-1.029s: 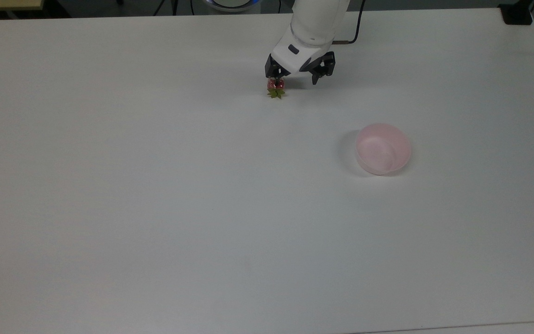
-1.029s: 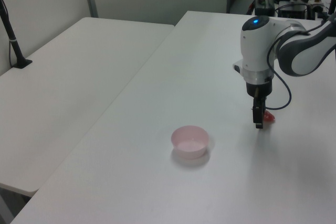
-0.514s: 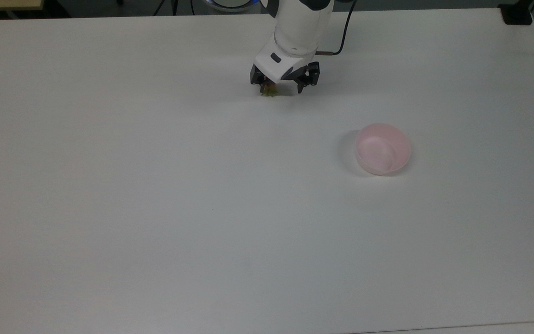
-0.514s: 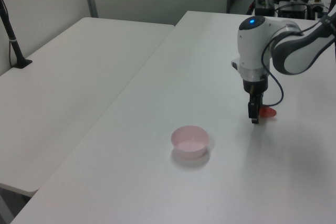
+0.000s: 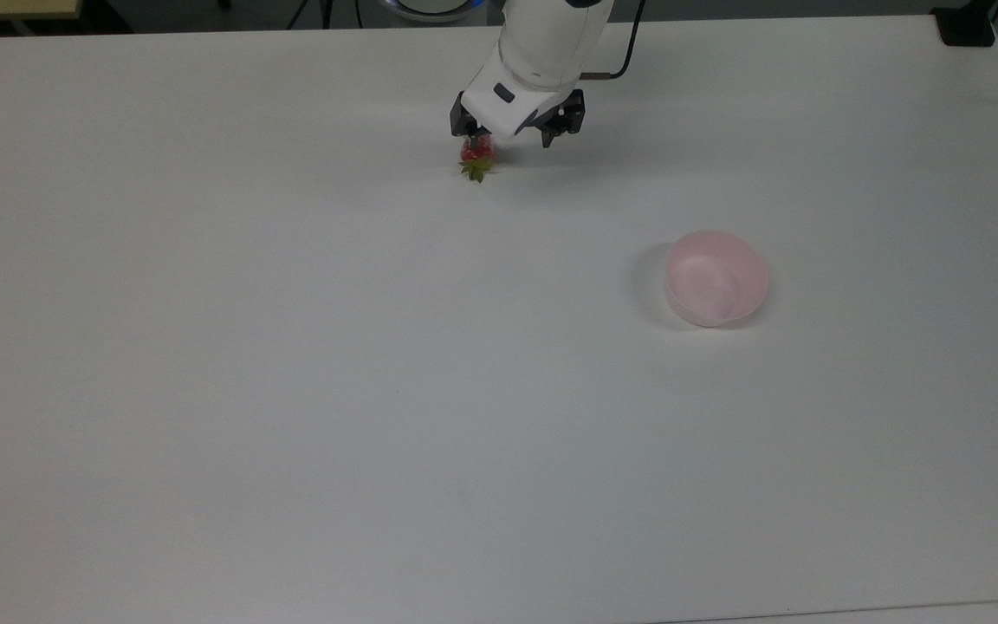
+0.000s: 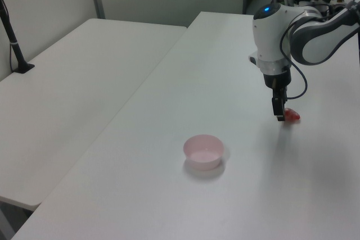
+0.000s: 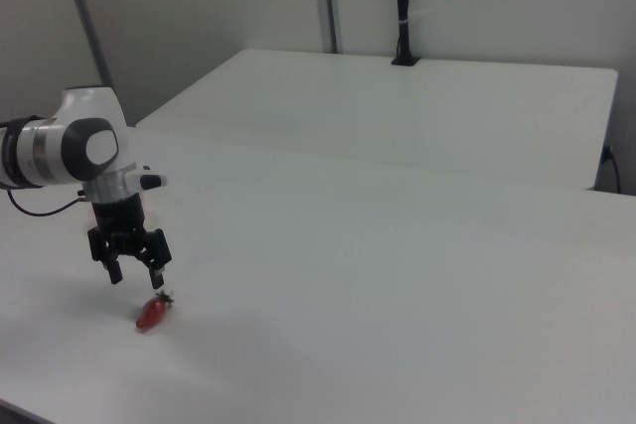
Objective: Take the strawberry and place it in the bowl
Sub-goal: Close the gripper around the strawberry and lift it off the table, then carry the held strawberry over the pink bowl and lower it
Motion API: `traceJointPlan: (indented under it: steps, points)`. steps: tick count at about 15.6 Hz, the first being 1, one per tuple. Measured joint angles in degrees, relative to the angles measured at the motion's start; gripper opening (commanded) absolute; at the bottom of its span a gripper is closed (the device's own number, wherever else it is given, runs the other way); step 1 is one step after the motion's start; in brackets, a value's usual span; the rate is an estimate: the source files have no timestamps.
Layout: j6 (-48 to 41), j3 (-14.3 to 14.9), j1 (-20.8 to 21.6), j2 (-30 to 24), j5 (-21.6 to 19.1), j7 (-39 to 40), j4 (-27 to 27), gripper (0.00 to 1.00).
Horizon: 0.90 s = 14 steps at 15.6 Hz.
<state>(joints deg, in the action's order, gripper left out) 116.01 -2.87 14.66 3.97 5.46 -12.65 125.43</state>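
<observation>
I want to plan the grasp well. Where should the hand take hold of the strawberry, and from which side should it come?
Grip the strawberry across its red body, coming straight down from above. It lies on its side on the table, leafy cap toward the top view's bottom, so the fingers should probably close from the top view's left and right. The hand hangs open just above it.

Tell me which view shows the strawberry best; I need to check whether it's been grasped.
The right view: the strawberry lies unobstructed on the table, below the open gripper. The top view has it partly under one finger; the left view shows a red sliver behind the fingers.
</observation>
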Motion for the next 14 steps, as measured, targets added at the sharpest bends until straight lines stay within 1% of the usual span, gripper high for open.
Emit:
traceJointPlan:
  steps: [5, 7, 8, 9, 11, 12, 14]
  points:
    - [0.0, 0.06, -1.42, 0.56, 1.52, 1.67, 1.54, 0.93]
    - [0.0, 0.06, -1.79, 0.73, 1.58, 2.07, 2.03, 0.86]
    - [0.04, 0.05, -1.79, 0.93, 1.59, 2.09, 2.25, 0.77]
    - [0.21, 0.03, -1.79, 1.53, 1.88, 2.15, 2.44, 0.63]
    - [1.87, 0.04, -1.79, 3.14, 3.19, 2.17, 2.91, 0.4]
    - [2.33, -0.02, -1.77, 3.62, 3.2, 2.24, 2.95, 0.31]
    - [2.43, 0.02, -1.81, 3.58, 4.04, 2.44, 2.88, 0.15]
